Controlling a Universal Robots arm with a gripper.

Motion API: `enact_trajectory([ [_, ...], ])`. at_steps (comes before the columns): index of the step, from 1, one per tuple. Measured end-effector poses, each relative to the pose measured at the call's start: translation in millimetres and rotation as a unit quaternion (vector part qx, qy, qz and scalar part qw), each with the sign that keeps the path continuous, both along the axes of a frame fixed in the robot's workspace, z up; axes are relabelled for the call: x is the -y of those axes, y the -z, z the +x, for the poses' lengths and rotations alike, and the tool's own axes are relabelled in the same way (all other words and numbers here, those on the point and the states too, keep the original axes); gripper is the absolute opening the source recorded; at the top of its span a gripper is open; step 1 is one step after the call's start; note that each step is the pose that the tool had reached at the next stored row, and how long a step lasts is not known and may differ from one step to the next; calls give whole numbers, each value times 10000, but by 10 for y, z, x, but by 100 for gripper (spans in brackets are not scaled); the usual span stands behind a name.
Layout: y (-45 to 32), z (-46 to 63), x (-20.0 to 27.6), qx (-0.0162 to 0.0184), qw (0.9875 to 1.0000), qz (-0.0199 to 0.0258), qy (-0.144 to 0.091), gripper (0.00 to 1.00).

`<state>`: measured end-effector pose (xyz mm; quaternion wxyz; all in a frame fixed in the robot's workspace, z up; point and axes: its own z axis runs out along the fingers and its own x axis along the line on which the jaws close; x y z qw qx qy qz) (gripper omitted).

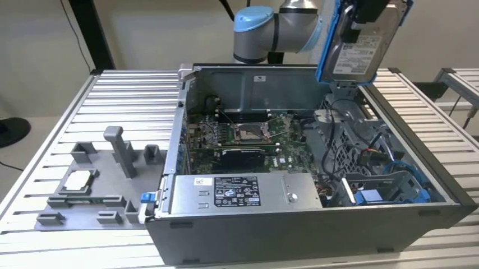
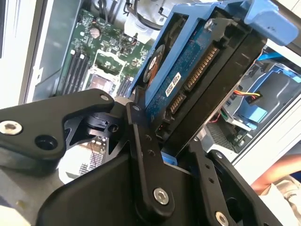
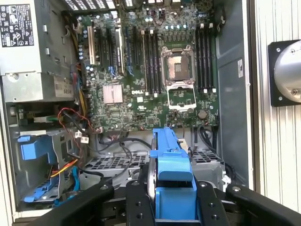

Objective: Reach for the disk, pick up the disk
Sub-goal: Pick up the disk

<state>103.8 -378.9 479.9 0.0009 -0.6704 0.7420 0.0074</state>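
**Disk held in the air above the open computer case**

The gripper (image 1: 364, 17) has its black fingers (image 2: 141, 141) clamped on the disk (image 1: 359, 47), one on each flat side. In the exterior view the disk hangs upright, well clear of the open computer case (image 1: 299, 224), above the case's far wall toward the exterior view's right. Its white label faces the camera and the blue bracket (image 1: 326, 50) runs along its edges.

In the second wrist view the disk (image 2: 188, 80) shows its circuit-board side and its connector edge — the blue bracket (image 2: 268, 19) wraps the far end, and the dark finger links press against the drive's sides. In the first wrist view the disk (image 3: 151, 181) is seen edge-on between the two fingers (image 3: 136, 202), with the blue bracket (image 3: 171, 174) covering most of it.

Below, the case lies open on a slatted metal table (image 1: 127, 95). Inside it are the green motherboard (image 1: 247, 134) with its bare processor socket (image 3: 178, 68), a silver power supply box (image 1: 239, 193) against the near wall, and blue drive bays (image 1: 389, 193) in the near corner on the exterior view's right, amid loose cables.

On the table toward the exterior view's left sits a grey fixture (image 1: 97, 185) holding a small square silver chip (image 1: 77, 180).

At the corner of the second wrist view, a person's arm (image 2: 277, 176) is visible beside the case.
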Motion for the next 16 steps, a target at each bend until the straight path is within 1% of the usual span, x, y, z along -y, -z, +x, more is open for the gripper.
enact_trajectory([
  [7, 0, 1, 87, 0, 10000, 0, 0, 0],
  [16, 0, 2, 217, 0, 10000, 0, 0, 0],
])
